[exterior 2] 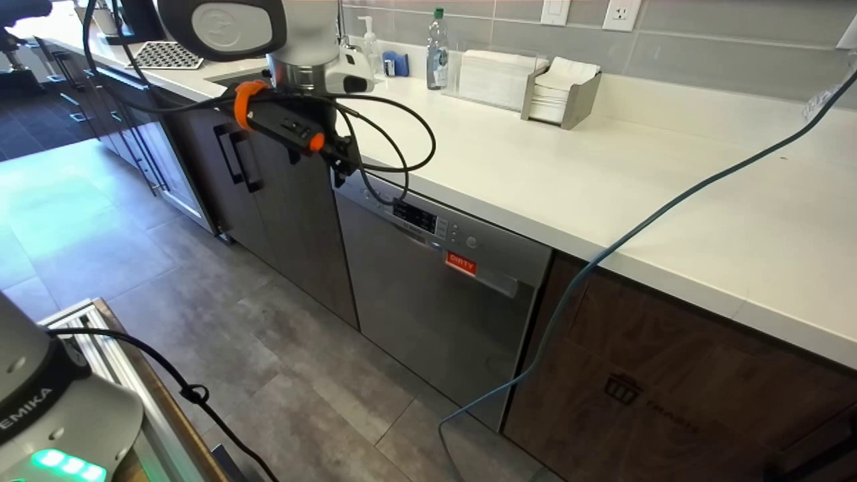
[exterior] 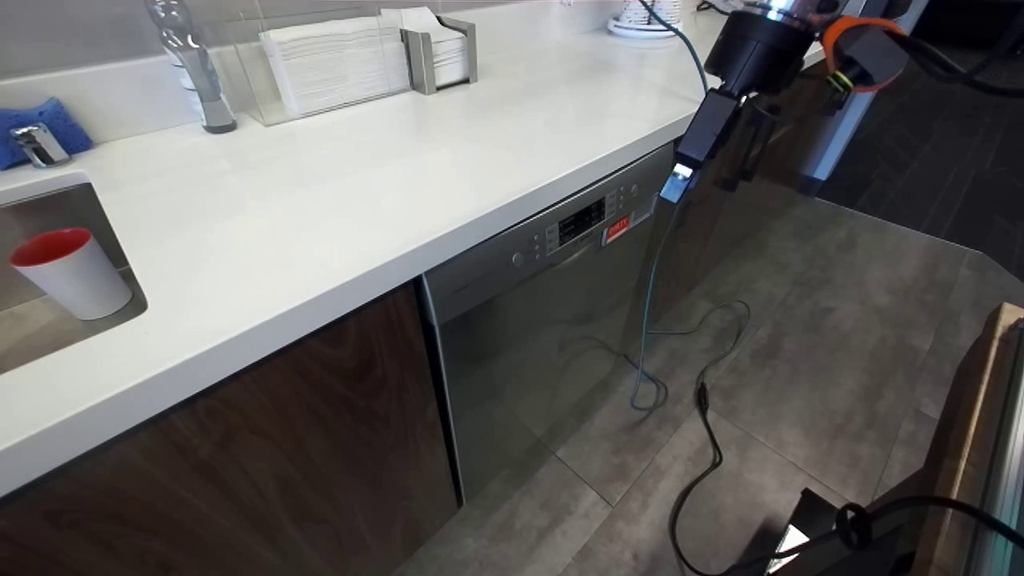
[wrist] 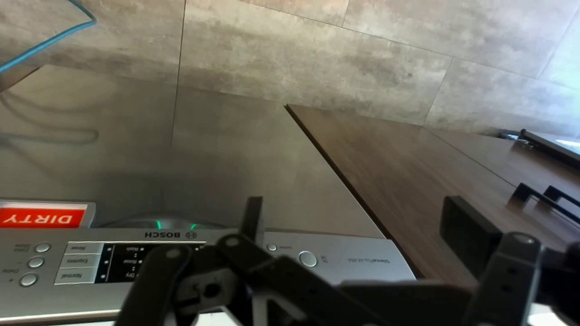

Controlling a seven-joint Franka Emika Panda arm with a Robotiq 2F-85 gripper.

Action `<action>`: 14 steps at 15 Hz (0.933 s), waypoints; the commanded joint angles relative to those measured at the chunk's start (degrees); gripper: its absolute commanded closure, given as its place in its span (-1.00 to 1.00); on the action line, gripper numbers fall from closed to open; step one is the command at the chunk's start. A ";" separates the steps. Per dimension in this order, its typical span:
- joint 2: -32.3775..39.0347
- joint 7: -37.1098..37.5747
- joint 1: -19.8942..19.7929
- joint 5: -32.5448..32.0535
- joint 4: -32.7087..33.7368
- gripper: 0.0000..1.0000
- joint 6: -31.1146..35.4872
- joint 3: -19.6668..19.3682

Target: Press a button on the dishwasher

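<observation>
Nearest the lens in the wrist view: gripper [wrist: 355, 215], fingers [wrist: 466, 233] spread well apart, nothing held. Beyond it the dishwasher [wrist: 253, 176] fills mid-frame, lettering inverted, control panel [wrist: 362, 258] along the bottom. Round button [wrist: 308, 258] shows in the gap, tag beside it looks like On/Off but blurry; no fingertip over it. More buttons [wrist: 36, 262] sit past the black display [wrist: 120, 265], by the DIRTY sign [wrist: 43, 218]. One finger overlaps the panel by line of sight; can't confirm contact. Green glints [wrist: 158, 225] above the BOSCH lettering [wrist: 161, 235], source unclear. In an exterior view, gripper [exterior: 702, 188] hangs by the far end of the panel; dishwasher [exterior: 520, 360] sits under the white counter [exterior: 512, 160], door closed, no lit digits I can make out on its display [exterior: 582, 221]. In an exterior view, gripper [exterior 2: 345, 167] overlaps the opposite end of the dishwasher [exterior 2: 428, 301], next to the dark cabinets [exterior 2: 294, 227]; fingertips merge into one dark shape, so no touch call from this angle. Status, my read: reach is mostly done, press isn't, and nothing visible points to a registered one. Left: settle the target (task doesn't say which; On/Off looks handiest), line up a fingertip, maybe with the fingers brought together first, push, back off, check the display.
</observation>
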 commanded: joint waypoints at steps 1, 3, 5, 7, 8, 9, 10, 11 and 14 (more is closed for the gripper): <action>0.27 -0.39 -0.24 0.40 0.05 -1.00 -0.17 0.34; 0.49 -0.76 -0.18 0.67 0.07 -1.00 -0.18 0.34; 0.49 -0.84 -0.16 0.74 0.08 -1.00 -0.18 0.33; 1.77 -2.36 0.01 2.40 -0.44 -1.00 3.70 0.18; 2.23 -3.13 0.30 3.21 -0.34 -1.00 4.56 0.13; 2.96 -3.63 0.57 4.07 -0.22 -1.00 5.60 0.17; 3.88 -3.69 0.72 4.72 -0.10 -1.00 6.58 0.41; 5.21 -3.92 0.86 5.15 0.04 -1.00 7.68 0.82; 8.53 -6.83 2.48 10.37 0.76 -1.00 11.96 0.55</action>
